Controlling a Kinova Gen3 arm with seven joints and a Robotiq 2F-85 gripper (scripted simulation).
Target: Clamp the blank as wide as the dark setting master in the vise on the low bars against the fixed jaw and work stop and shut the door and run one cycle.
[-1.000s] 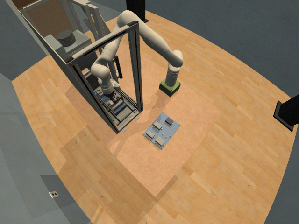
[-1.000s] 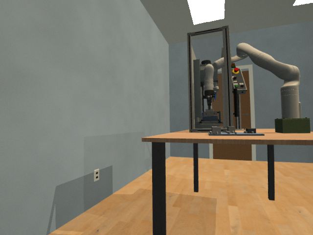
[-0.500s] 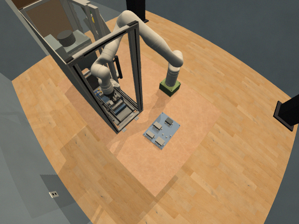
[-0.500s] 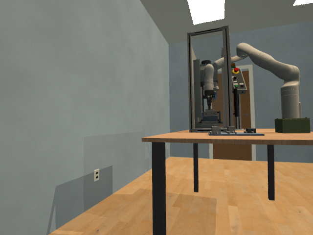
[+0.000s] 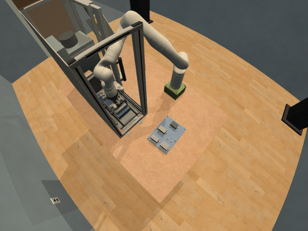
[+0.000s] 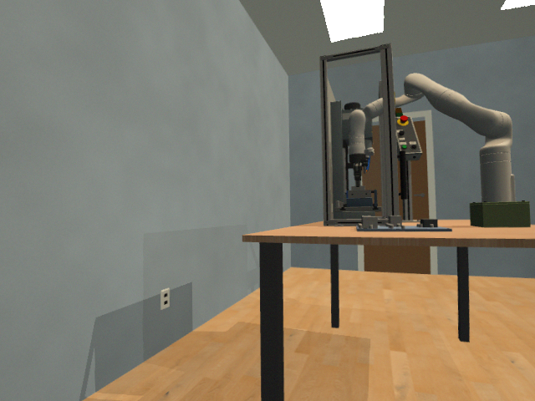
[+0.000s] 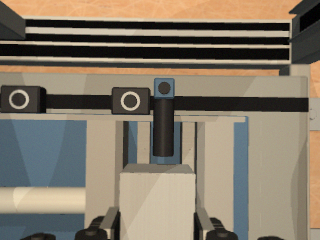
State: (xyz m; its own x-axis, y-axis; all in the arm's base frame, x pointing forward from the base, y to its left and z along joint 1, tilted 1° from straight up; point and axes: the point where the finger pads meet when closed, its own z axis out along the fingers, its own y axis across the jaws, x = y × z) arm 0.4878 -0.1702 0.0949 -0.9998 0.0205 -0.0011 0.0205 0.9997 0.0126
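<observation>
wrist view, tool point(image 5: 120, 102) point(image 6: 357, 185) point(image 7: 157, 225) part-open, gripping pale blank point(image 7: 157, 205), gaps either side before the jaws point(image 7: 101, 165), stop rod point(image 7: 163, 127) near its end

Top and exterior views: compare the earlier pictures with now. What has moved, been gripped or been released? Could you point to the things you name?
Nothing visibly changed. The arm point(image 5: 107, 74) point(image 6: 358, 129) keeps its pose inside the guard, and the blue plate point(image 5: 179, 129) point(image 6: 415, 230) stays put. The gripper point(image 7: 157, 227) is closed on a blank point(image 7: 157, 200) now; with no earlier wrist view, I cannot rule out a tiny shift there.
</observation>
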